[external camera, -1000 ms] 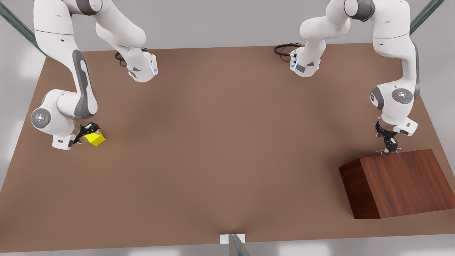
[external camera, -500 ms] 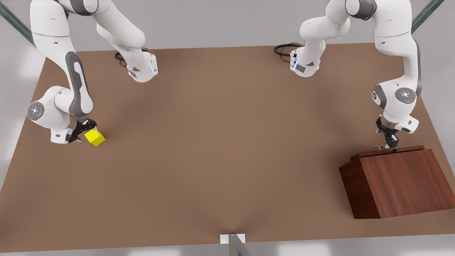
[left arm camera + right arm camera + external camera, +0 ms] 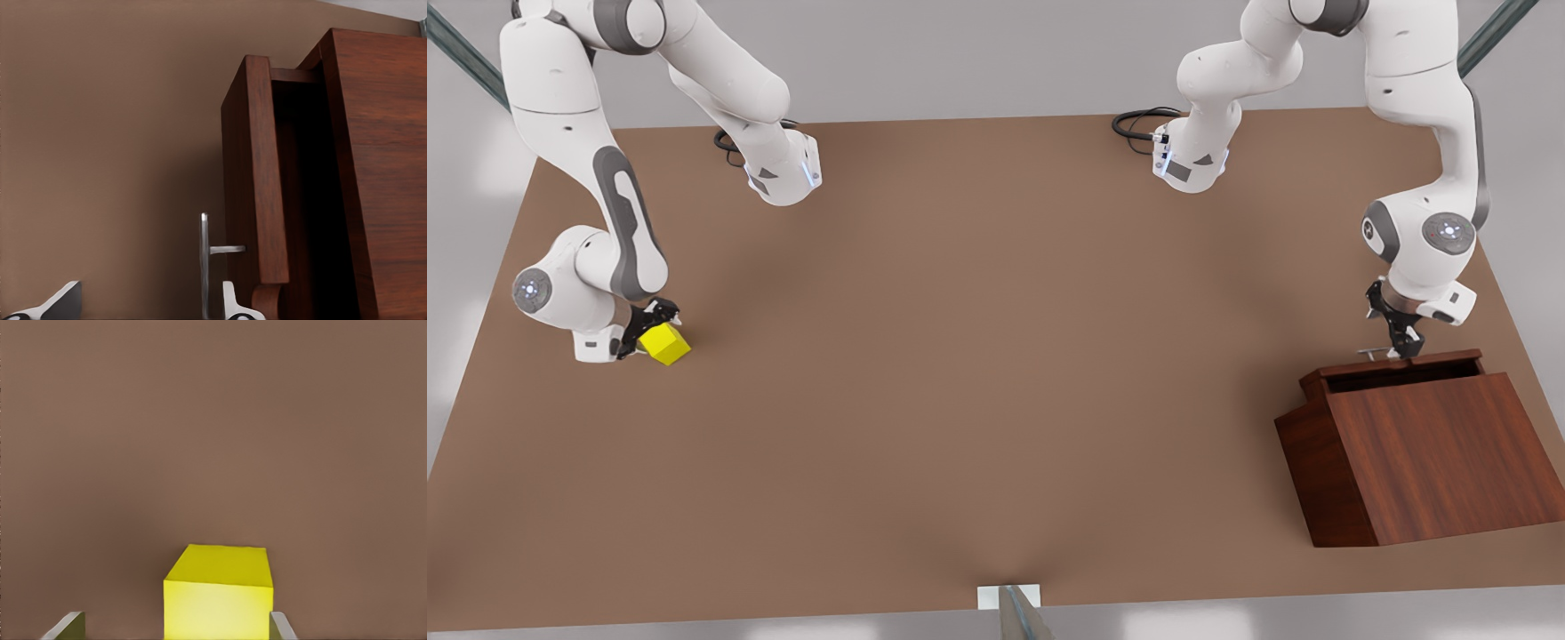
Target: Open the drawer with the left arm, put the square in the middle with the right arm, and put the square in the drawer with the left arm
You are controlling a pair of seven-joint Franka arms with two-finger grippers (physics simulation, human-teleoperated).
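The square (image 3: 665,345) is a small yellow cube on the brown table at the front view's left. My right gripper (image 3: 645,333) is low at it and open. In the right wrist view the square (image 3: 219,593) lies between the fingers, one fingertip (image 3: 280,625) at its side, the other apart. At the front view's right the drawer (image 3: 1392,366) stands partly pulled out of the wooden cabinet (image 3: 1432,453). My left gripper (image 3: 1405,351) is open at the silver handle (image 3: 204,267), with one fingertip (image 3: 230,301) between the bar and the drawer front (image 3: 257,173).
Both arm bases (image 3: 783,173) stand at the table's far edge with black cables (image 3: 1138,120) beside them. The middle of the table (image 3: 996,356) is bare brown surface. A small white block (image 3: 1009,597) sits at the near edge.
The drawer has slid out of the cabinet from shut to partly open as my left gripper drew back with the handle. My right gripper backed off, then returned around the square.
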